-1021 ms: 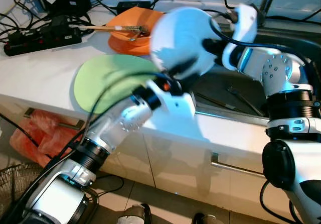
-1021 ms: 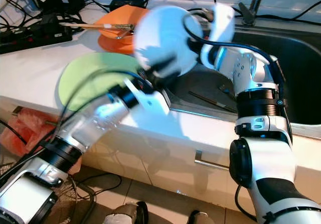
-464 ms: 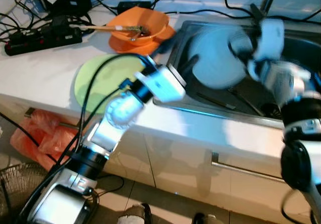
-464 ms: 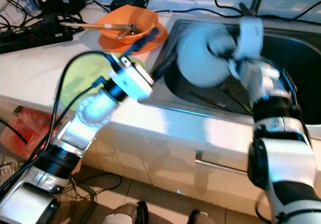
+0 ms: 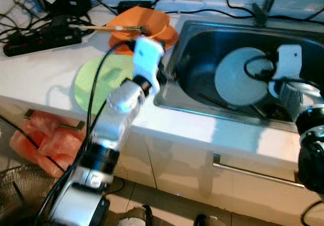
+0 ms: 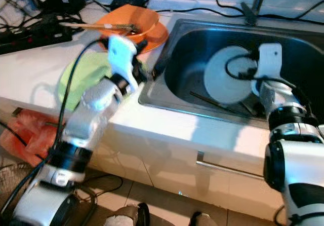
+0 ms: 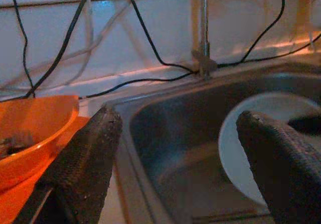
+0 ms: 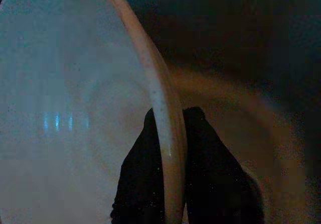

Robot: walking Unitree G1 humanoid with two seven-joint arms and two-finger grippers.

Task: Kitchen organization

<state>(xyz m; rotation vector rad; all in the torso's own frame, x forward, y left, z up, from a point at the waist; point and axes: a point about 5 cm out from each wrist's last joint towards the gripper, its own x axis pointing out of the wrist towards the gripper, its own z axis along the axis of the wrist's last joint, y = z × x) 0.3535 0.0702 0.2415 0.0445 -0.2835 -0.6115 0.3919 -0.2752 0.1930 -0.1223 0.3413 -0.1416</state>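
The white plate [image 5: 242,76] is held on edge, tilted, down inside the steel sink [image 6: 192,48], near its middle. The right gripper [image 8: 168,148] has its jaws closed on the plate's rim, one black finger on each face, as the right wrist view shows. Dark utensils [image 5: 223,103] lie on the sink floor below the plate.

The left gripper [image 7: 183,148] hangs over the desk at the sink's left edge, its jaws spread wide with nothing between them; its wrist view looks across the basin to the plate and the faucet [image 7: 203,28].

On the white desk [image 5: 35,69], left of the sink, a green plate [image 5: 96,81] lies flat near the front edge. Behind it an orange bowl [image 5: 144,23] sits on an orange plate with a wooden-handled brush across it. A black power strip [image 5: 40,36] and tangled cables sit at the desk's back left corner.
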